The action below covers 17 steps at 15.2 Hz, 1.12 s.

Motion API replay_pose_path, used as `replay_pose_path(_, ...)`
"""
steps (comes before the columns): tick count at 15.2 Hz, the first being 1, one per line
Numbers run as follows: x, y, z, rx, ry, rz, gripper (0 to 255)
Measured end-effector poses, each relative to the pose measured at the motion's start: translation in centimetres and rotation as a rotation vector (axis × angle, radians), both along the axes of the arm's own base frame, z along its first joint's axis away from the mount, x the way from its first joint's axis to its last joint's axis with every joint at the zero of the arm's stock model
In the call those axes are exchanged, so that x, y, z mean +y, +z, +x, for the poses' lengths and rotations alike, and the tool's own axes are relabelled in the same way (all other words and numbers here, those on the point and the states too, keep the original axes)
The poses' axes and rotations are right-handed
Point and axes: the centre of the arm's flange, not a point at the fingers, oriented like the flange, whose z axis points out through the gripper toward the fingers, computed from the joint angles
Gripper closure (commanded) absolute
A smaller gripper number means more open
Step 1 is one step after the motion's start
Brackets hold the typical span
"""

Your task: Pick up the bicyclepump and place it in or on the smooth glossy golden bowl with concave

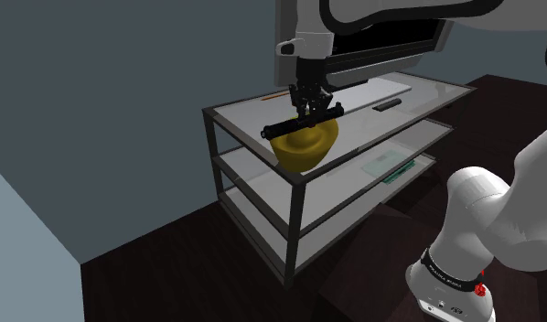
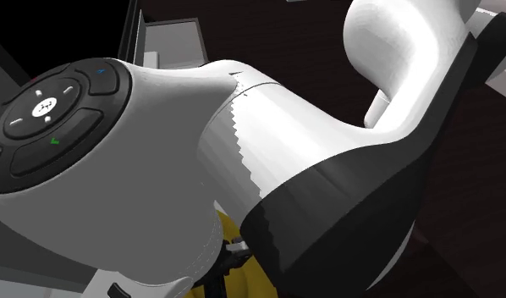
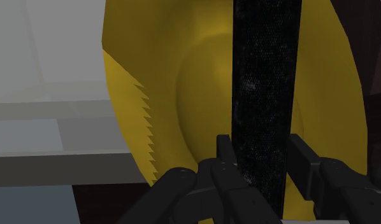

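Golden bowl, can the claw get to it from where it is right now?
Probably yes: the claw, shut on the black pump, hangs directly over the golden bowl, above its open hollow, with nothing between them.

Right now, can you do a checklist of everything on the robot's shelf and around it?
Surface: top shelf of a dark-framed rack with three levels and pale panels.
Job's things: black bicycle pump held crosswise over the golden bowl; the bowl sits at the top shelf's near corner. Whether the pump touches the bowl cannot be told.
Clutter: small dark bar and thin brown stick on the top shelf; flat greenish item on a lower shelf.
Grippers: black gripper shut on the pump.
Cables: nothing seen.
Surroundings: black screen behind the rack, blue-grey wall, dark floor.
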Motion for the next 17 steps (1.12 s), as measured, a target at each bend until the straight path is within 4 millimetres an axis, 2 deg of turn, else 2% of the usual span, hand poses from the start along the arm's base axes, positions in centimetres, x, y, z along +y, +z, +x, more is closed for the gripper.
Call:
replay_pose_path(5, 0.0, -0.2, 0.0, 0.000, 0.000, 0.000, 255)
replay_pose_path(6, 0.0, -0.2, 0.0, 0.000, 0.000, 0.000, 0)
replay_pose_path(12, 0.0, -0.2, 0.0, 0.000, 0.000, 0.000, 0)
replay_pose_path(17, -0.2, 4.2, 0.2, -0.001, 0.000, 0.000, 0)
